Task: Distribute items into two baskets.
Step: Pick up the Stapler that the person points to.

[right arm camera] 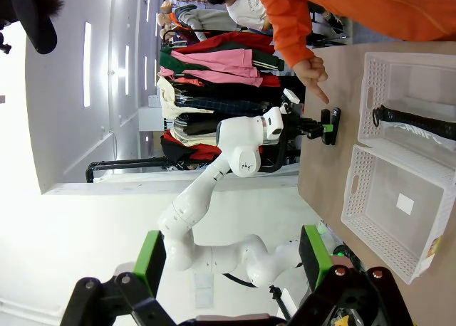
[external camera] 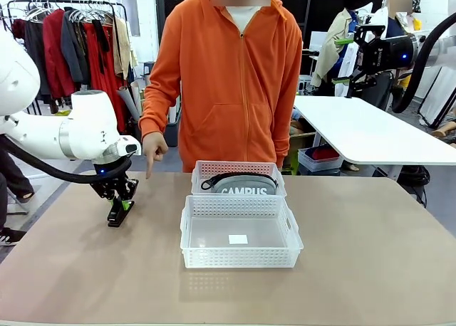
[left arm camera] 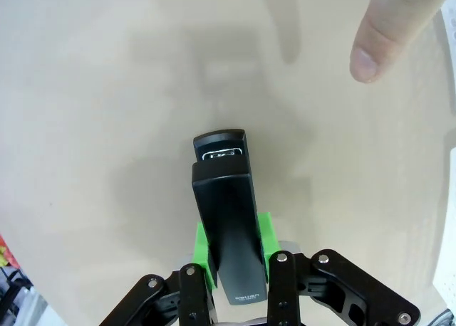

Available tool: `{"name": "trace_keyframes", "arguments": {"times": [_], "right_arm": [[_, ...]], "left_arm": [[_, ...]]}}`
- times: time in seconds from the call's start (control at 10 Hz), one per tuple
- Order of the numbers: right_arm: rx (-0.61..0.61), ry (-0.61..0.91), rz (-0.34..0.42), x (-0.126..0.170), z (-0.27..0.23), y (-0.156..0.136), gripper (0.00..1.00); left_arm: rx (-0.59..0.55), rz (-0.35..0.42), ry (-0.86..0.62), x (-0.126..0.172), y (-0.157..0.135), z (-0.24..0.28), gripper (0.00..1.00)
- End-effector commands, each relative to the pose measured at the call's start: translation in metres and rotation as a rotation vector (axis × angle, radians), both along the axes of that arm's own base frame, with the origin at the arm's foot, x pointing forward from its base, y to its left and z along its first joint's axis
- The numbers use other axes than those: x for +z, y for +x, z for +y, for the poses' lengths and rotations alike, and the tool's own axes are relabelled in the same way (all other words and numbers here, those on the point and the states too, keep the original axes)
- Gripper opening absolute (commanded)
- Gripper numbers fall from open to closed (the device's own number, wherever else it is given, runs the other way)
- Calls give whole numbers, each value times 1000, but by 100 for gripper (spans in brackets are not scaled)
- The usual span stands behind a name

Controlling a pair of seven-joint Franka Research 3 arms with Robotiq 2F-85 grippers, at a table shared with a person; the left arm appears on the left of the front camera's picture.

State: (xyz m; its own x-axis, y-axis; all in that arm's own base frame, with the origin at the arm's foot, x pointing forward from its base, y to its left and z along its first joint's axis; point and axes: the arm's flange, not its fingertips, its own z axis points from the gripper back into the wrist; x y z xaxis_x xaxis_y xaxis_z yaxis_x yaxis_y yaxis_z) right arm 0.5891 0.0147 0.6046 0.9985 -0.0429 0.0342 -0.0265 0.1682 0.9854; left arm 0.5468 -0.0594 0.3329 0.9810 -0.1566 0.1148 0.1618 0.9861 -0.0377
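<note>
The small black stapler (external camera: 116,213) lies on the table left of the baskets, and my left gripper (external camera: 122,203) is shut on it. In the left wrist view the stapler (left arm camera: 226,212) is clamped between the green pads (left arm camera: 204,244) of my left gripper (left arm camera: 235,242). The grey "CAMPUS" pouch (external camera: 244,187) lies in the far basket (external camera: 239,166). Nothing but a white sticker is in the nearer, larger basket (external camera: 240,257). My right gripper (right arm camera: 231,258) is open and holds nothing, raised high off the table.
A person in an orange hoodie stands at the far side. One hand (external camera: 152,149) points down at the table close behind the stapler, and its fingertip (left arm camera: 370,55) shows above it. Bare tabletop (external camera: 370,269) lies right of and in front of the baskets.
</note>
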Motion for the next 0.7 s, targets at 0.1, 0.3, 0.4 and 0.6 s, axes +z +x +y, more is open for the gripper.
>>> {"name": "trace_keyframes", "arguments": {"times": [0.1, 0.3, 0.4, 0.6], "right_arm": [[-3, 12, -1, 3, 0, 0, 100], [-3, 12, -1, 3, 0, 0, 100], [-3, 12, -1, 3, 0, 0, 100], [-3, 12, -1, 3, 0, 0, 100]], "left_arm": [[64, -31, 8, 31, -8, -5, 0], [106, -43, -46, 72, -16, -17, 0], [106, -50, -47, 96, -21, -26, 0], [150, -51, -56, 151, -28, -42, 0]]}}
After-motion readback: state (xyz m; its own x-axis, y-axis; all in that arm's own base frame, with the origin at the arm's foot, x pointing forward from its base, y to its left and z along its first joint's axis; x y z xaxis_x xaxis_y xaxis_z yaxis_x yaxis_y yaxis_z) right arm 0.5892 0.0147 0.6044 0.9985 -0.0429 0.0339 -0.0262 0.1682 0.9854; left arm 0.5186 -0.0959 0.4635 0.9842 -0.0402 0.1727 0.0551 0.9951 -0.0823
